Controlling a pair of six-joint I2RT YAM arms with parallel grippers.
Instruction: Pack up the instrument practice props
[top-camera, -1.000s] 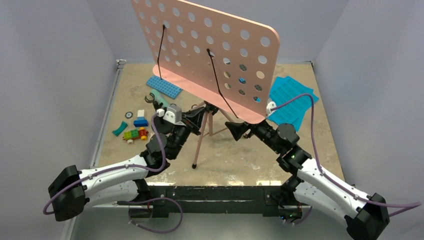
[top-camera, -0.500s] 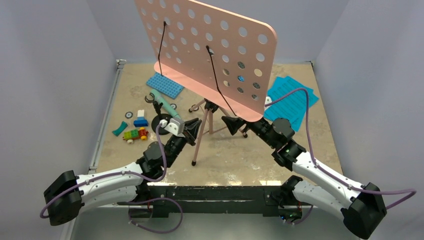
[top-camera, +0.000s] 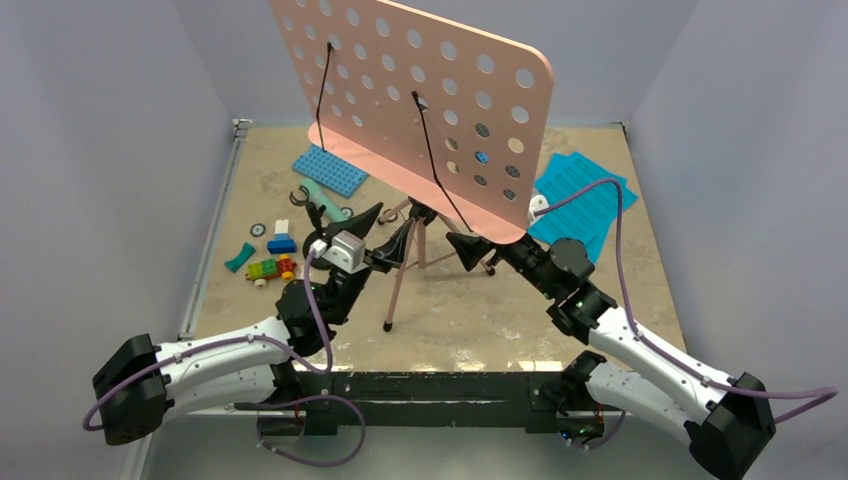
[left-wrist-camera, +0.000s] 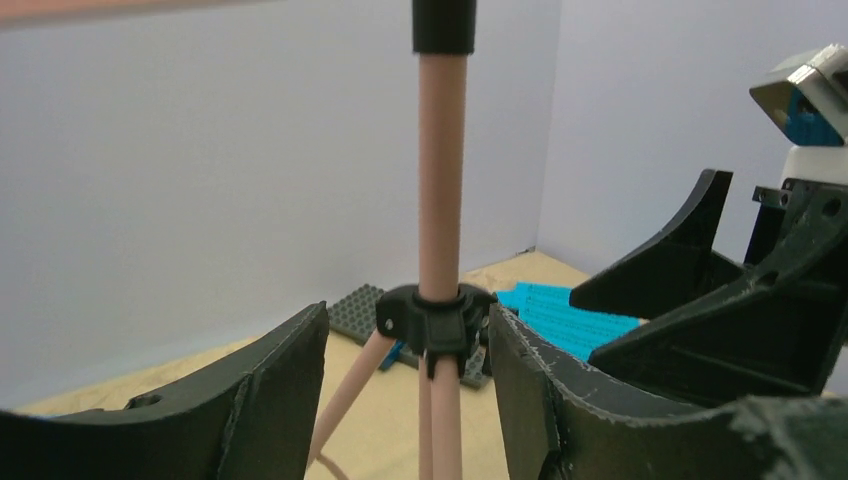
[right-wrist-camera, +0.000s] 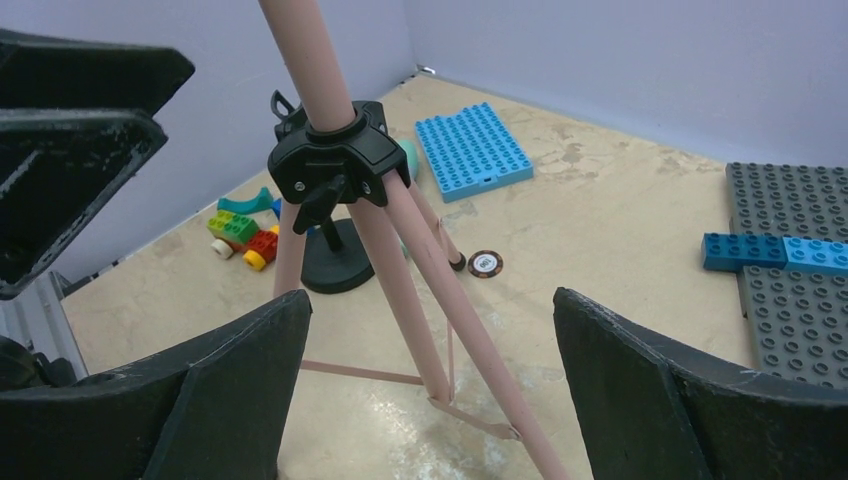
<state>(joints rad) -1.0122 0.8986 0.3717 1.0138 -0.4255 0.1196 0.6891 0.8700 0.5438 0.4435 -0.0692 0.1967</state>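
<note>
My left gripper (top-camera: 392, 220) is at the pink music stand (top-camera: 420, 100), jaws apart, fingertips still short of the pole (left-wrist-camera: 440, 180), level w/ the black hub (left-wrist-camera: 433, 322) where the legs splay out. In the left wrist view there's a clear gap on one side. The other finger is still short of the hub too. Nothing clamped.

My right gripper (top-camera: 462, 245) comes in from the opposite side, jaws wide apart. The tripod legs (right-wrist-camera: 400, 290) stand ahead of its fingertips. The stand is upright near the ctr of the tabletop (top-camera: 480, 310), its perforated board tilted and high above both grippers.

Cyan sheet-music pages (top-camera: 580, 205) lie flat at right rear, partly behind the board. The black round-base mic stand (right-wrist-camera: 335, 265) sits on the tabletop just left of the tripod. The mint-green mic (top-camera: 318, 195) is right by it, mostly hidden in the wrist views.

Blue baseplate (top-camera: 330, 170) is at rear left. Grey baseplate (right-wrist-camera: 790, 260) w/ a blue brick (right-wrist-camera: 770, 250) on it lies beyond the tripod in the right wrist view. Small coloured bricks (top-camera: 268, 268) lie well off to the left.
</note>
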